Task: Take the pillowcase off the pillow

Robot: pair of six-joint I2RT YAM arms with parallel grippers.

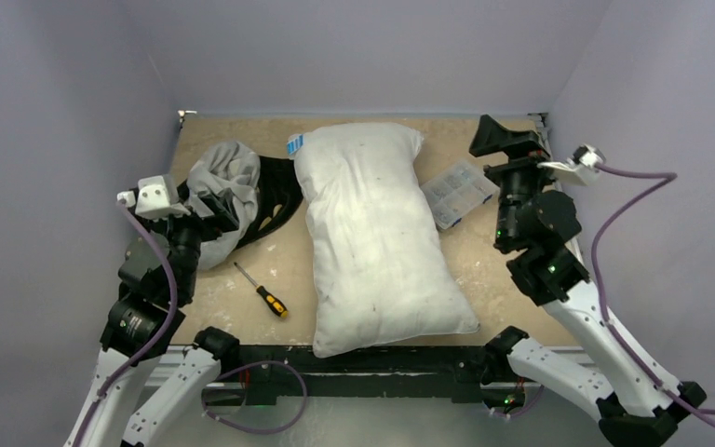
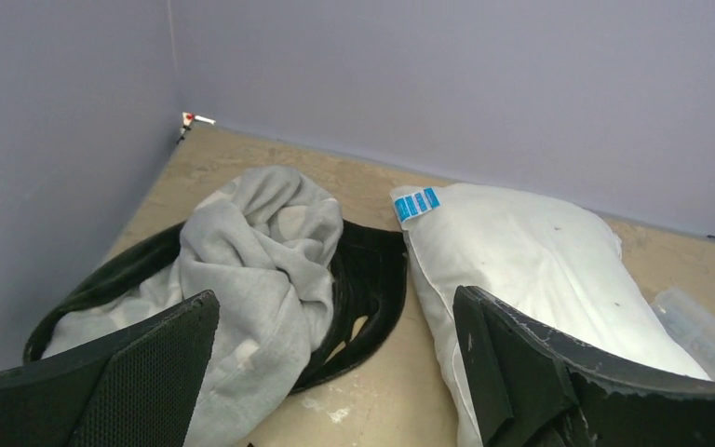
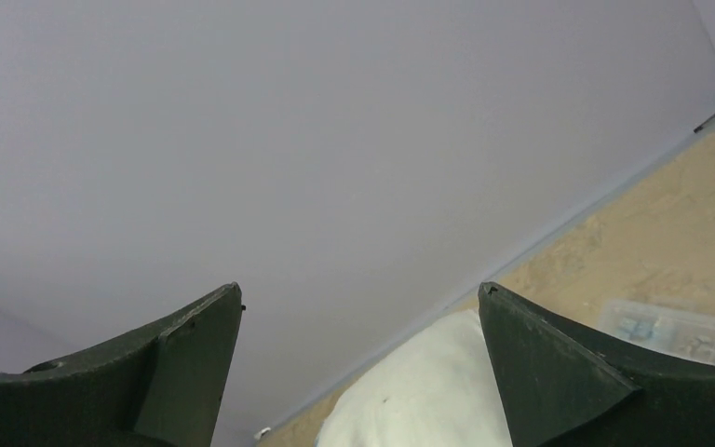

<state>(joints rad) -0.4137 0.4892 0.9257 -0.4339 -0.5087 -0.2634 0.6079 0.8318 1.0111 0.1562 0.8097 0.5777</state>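
Toward the far left of the table (image 1: 484, 265), the pillowcase (image 1: 228, 186) lies in a crumpled heap, its pale grey lining bulging up over a rim of black plush. No part of it appears to wrap the pillow (image 1: 372, 237), which rests bare down the middle of the table with its blue tag (image 1: 296, 144) at the far left corner. The black edge of the cover reaches the pillow's left flank; whether the two actually touch cannot be told. Judged from this layout, the removal looks complete or all but complete.

The left gripper (image 1: 209, 212) is raised well above the table on the left. The left wrist view shows its jaws spread wide with nothing between them. The right gripper (image 1: 505, 138) is raised at the far right, well apart from both things, jaws likewise parted and empty.

The cover should handle as light, limp cloth: it will drape, bunch and drag rather than hold a shape, and a pinch would likely catch several layers at once (plush gives decent friction, the smoother lining perhaps less). The raised grey fold or the black rim looks like the best hold. The pillow is probably light but bulky and squashy, so a corner or an edge seam would serve better than its rounded belly.

A screwdriver (image 1: 263, 291) lies near the pillowcase, and a clear plastic box (image 1: 459, 191) sits just right of the pillow.
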